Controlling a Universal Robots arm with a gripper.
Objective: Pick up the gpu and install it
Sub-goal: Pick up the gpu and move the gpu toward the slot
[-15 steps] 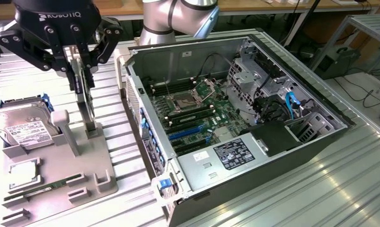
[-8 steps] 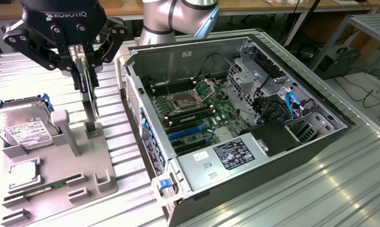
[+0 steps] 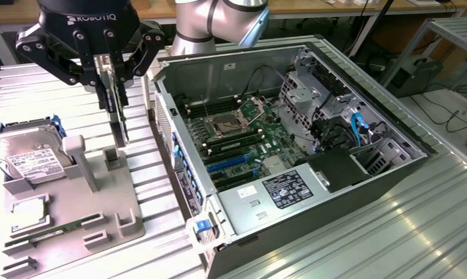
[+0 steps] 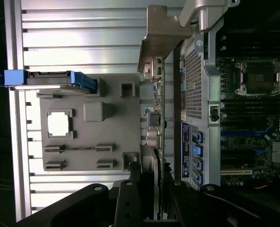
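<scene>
So the black robot fingers (image 3: 66,67) are clamped on the thin dark green circuit-board card with the pale metal bracket (image 3: 118,125), upper left of the exterior view. The card hangs upright, edge-on, over the grey plastic fixture tray (image 3: 101,224) on the ribbed metal bench (image 3: 419,232). It's just beside the open black computer case (image 3: 334,215) mid-frame.

1. A ribbed aluminium tabletop (image 3: 388,232) is stretching beneath me, its slats running in parallel grooves.
2. Bright light is glaring off those slats toward the exterior view's right.
3. Beyond the tabletop, a pale wooden desk (image 3: 318,7) is running along the far side of the room.
4. A grey metal frame (image 3: 451,26) is standing at the exterior view's right, a dark box (image 3: 410,75) sitting under it.
5. Black cables (image 3: 458,119) are lying loose on the pale floor (image 3: 439,104) nearby.
</scene>
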